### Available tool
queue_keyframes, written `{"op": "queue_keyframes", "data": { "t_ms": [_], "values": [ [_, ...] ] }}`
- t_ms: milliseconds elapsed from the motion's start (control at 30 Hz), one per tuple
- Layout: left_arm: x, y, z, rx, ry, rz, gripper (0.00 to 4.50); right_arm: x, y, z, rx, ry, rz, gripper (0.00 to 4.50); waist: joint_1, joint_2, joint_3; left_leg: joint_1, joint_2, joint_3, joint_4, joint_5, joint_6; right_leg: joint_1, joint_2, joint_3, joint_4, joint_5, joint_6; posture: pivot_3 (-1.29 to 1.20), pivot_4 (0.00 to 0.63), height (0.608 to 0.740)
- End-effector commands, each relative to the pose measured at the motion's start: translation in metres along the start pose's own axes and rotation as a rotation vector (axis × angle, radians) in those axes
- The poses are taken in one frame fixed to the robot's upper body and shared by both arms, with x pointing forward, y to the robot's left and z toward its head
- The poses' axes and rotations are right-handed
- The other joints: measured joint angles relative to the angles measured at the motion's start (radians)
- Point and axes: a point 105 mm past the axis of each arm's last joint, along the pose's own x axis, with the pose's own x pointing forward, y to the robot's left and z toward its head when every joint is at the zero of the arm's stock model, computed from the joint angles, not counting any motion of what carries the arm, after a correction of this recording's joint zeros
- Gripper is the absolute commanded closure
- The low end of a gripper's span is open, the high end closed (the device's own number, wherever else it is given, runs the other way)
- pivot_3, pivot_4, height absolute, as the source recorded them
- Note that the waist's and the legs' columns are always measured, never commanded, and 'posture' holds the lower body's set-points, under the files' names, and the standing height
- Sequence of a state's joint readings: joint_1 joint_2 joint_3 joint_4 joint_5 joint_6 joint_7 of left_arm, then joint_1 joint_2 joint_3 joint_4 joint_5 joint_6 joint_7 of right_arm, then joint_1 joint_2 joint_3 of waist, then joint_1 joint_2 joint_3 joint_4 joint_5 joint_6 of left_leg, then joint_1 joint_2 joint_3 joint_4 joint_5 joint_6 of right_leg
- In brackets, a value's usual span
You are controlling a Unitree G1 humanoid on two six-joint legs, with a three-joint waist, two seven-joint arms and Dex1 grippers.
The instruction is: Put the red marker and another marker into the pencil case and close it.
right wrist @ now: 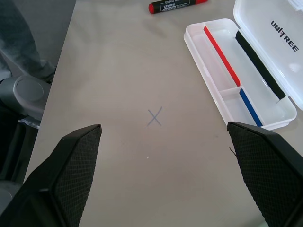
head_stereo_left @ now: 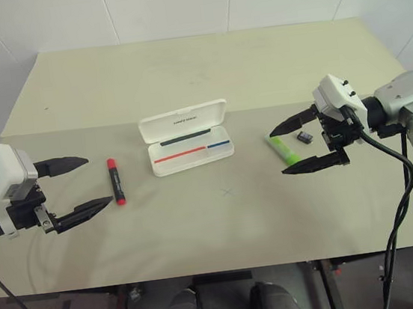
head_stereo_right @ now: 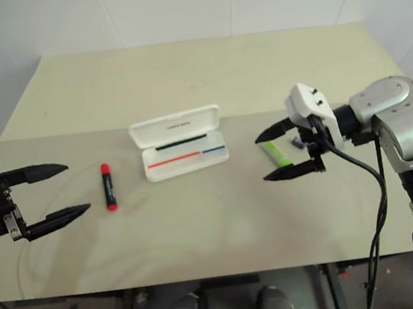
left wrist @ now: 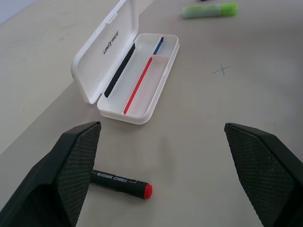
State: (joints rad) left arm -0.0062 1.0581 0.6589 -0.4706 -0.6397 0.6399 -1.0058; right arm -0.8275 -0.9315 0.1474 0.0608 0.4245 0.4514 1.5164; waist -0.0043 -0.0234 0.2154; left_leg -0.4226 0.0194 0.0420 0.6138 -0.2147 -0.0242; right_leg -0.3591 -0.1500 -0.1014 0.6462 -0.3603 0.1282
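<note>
The white pencil case (head_stereo_left: 187, 137) lies open in the middle of the table, lid back, with thin red, blue and black strips inside. The red marker (head_stereo_left: 115, 181) lies flat to its left. My left gripper (head_stereo_left: 82, 185) hovers open just left of the marker, fingers pointing toward it. The lime-green highlighter (head_stereo_left: 284, 151) lies to the right of the case. My right gripper (head_stereo_left: 290, 146) stands open, its fingers spread near the highlighter, above the table. Nothing is held by either gripper.
A tiny black clip-like object (head_stereo_left: 305, 137) rests just right of the highlighter, close to my right gripper. A small pencilled cross (head_stereo_left: 228, 192) marks the table in front of the case. The table's front edge (head_stereo_left: 221, 270) runs close below both arms.
</note>
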Motion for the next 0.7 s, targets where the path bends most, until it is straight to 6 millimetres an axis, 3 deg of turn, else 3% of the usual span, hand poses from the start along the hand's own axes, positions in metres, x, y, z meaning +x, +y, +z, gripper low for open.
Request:
{"op": "queue_keyframes", "data": {
  "t_ms": [33, 367, 633, 700],
  "values": [
    [-0.003, 0.000, 0.006, 0.032, -0.013, 0.017, 0.03, -0.008, 0.000, 0.009, -0.065, -0.006, -0.033, 0.00, 0.000, 0.000, 0.000, 0.000, 0.000, 0.000, 0.000, 0.000, 0.000, 0.000, 0.000, 0.000, 0.000, 0.000, 0.000, 0.00, 0.150, 0.740],
    [0.008, 0.000, -0.005, 0.041, 0.034, 0.008, 0.03, -0.007, -0.004, 0.008, -0.065, -0.006, -0.035, 0.00, 0.000, 0.000, 0.000, 0.000, 0.000, 0.001, 0.000, 0.000, 0.000, 0.000, 0.000, 0.000, 0.000, 0.000, 0.000, 0.00, 0.150, 0.740],
    [0.081, -0.007, -0.011, 0.099, 0.023, -0.102, 0.03, -0.005, -0.007, 0.012, -0.075, -0.023, -0.041, 0.00, 0.007, 0.000, 0.000, 0.000, 0.000, 0.001, 0.001, 0.000, 0.000, 0.000, 0.000, 0.000, 0.002, 0.001, 0.000, 0.00, 0.150, 0.740],
    [0.092, -0.005, -0.012, 0.097, 0.024, -0.134, 0.03, -0.005, -0.004, 0.014, -0.071, -0.038, -0.032, 0.00, 0.006, -0.001, 0.000, -0.001, 0.000, 0.001, 0.002, 0.000, 0.000, 0.000, 0.001, 0.000, 0.002, 0.001, 0.000, 0.00, 0.150, 0.740]
  ]
}}
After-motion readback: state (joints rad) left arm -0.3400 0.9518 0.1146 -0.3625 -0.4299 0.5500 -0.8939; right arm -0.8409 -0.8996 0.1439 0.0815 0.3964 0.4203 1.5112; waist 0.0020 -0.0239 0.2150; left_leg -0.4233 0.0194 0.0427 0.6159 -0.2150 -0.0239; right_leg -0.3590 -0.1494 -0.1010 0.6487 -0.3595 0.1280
